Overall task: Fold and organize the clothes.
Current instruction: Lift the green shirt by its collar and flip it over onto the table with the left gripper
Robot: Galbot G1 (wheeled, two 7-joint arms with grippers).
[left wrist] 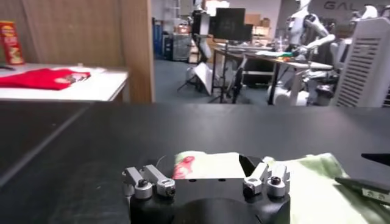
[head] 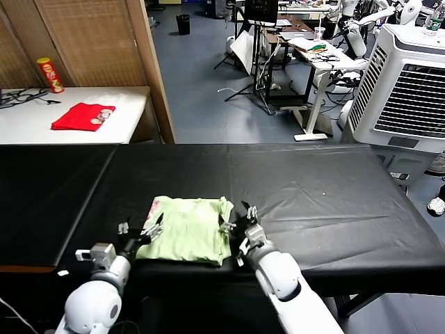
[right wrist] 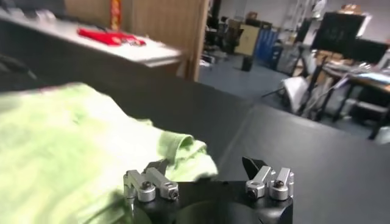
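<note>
Only pale letters, seemingly "GAL", are made out on the dark wall sign (left wrist: 355,5) far behind the black table (left wrist: 73,140); print on the red can (head: 50,74) is not readable.

The right gripper (right wrist: 207,176) hangs with jaws spread and empty over the black table (right wrist: 317,152), just beside the folded green shirt (right wrist: 67,146), a red garment (right wrist: 109,36) far behind.
</note>
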